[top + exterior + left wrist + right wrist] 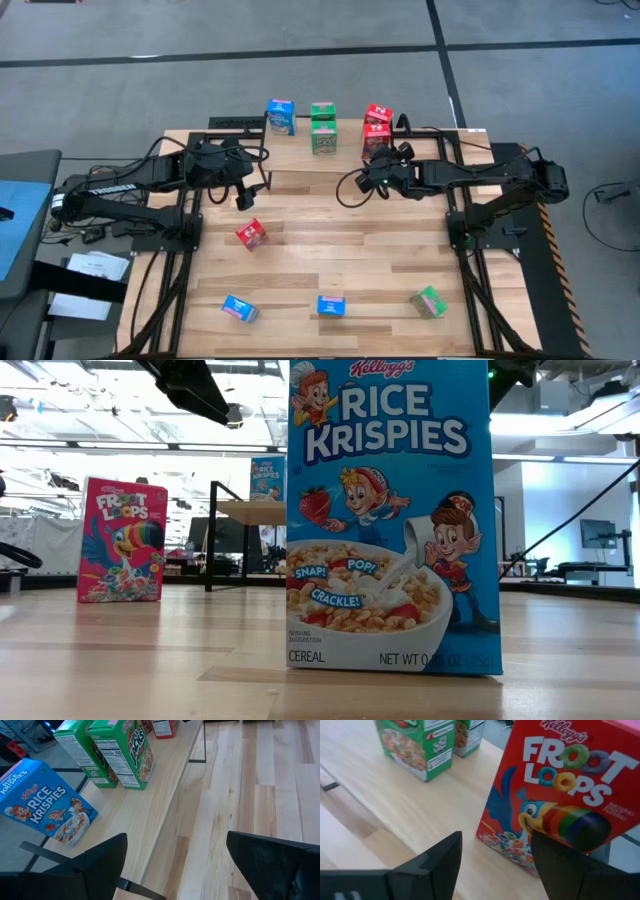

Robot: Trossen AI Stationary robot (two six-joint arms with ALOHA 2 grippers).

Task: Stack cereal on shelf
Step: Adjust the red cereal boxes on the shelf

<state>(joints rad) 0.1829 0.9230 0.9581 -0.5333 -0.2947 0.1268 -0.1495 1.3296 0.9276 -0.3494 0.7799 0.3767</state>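
Cereal boxes: five stand on the shelf [300, 150] at twelve o'clock, four (one red [251, 233]) wait on the table [340, 260]. Left claw [243, 200] gapes empty; right claw [383, 160], parted, faces a shelved red box [560, 790].

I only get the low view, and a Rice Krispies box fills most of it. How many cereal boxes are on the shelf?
Observer: Five on the shelf: one blue box, two green boxes and two red boxes.
Operator: Where's the right gripper?
Observer: The right gripper hangs open just in front of the red boxes, gripping nothing.
Operator: And the left?
Observer: The left gripper is open and empty over the table, near the shelf's front edge.
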